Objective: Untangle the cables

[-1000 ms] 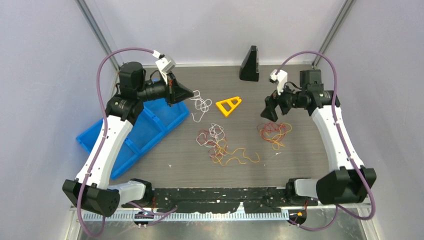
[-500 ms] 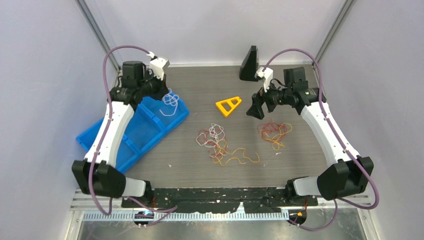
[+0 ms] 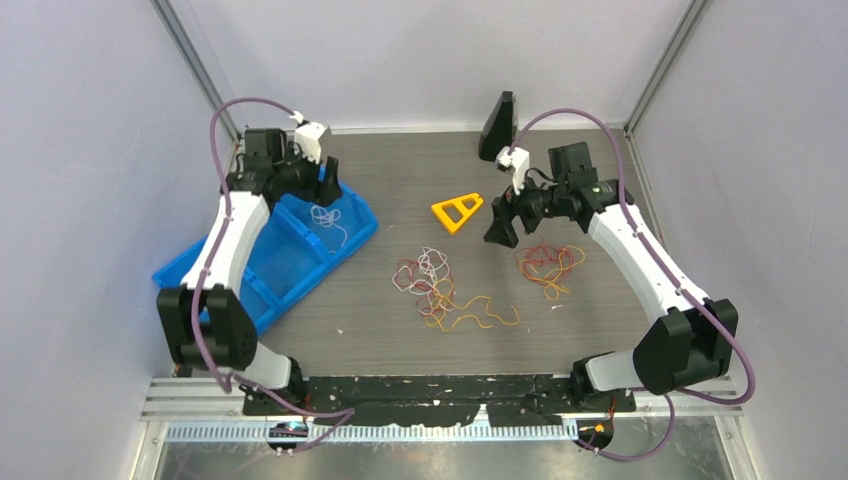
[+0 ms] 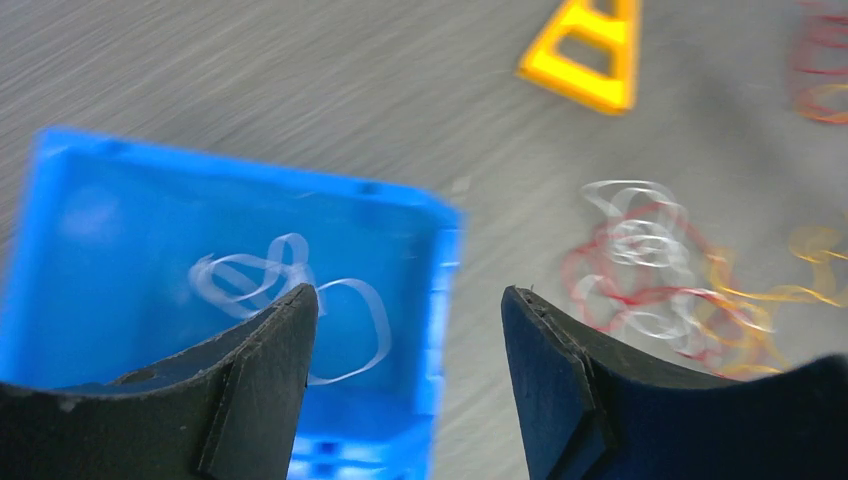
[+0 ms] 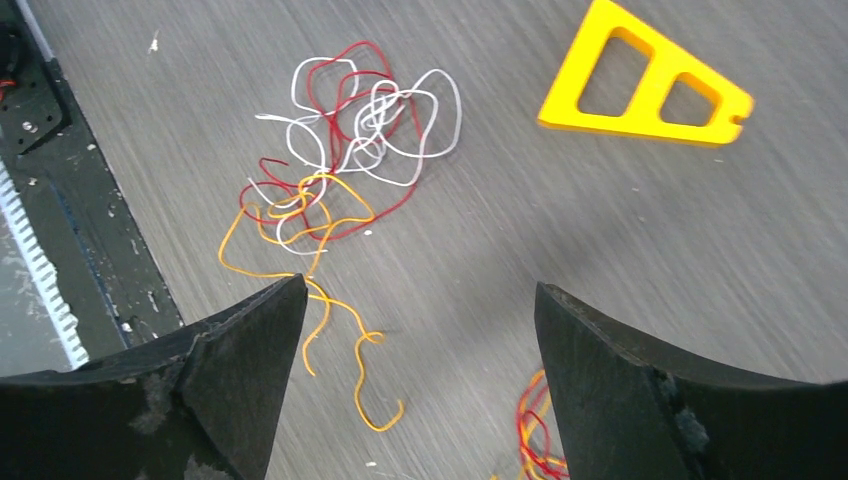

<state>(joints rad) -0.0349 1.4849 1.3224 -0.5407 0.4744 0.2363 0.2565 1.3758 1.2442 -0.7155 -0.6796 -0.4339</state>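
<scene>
A white cable point(image 3: 326, 222) point(image 4: 285, 290) lies loose in the far compartment of the blue bin point(image 3: 262, 270) point(image 4: 90, 210). My left gripper point(image 3: 327, 185) point(image 4: 408, 300) hangs open above that compartment's edge, holding nothing. A tangle of white, red and orange cables point(image 3: 440, 288) point(image 5: 340, 170) point(image 4: 660, 275) sits mid-table. A second red and orange tangle point(image 3: 547, 266) point(image 5: 535, 435) lies to its right. My right gripper point(image 3: 500, 228) point(image 5: 420, 300) is open above the table between the two tangles, empty.
A yellow triangular frame point(image 3: 457, 209) point(image 5: 645, 85) point(image 4: 590, 50) lies behind the tangles. A black wedge stand point(image 3: 499, 128) sits at the back edge. The blue bin has several compartments and angles off the table's left side.
The left arm swung left with the white cable and let it go into the blue bin. The right gripper moved left, away from the red and orange tangle.
</scene>
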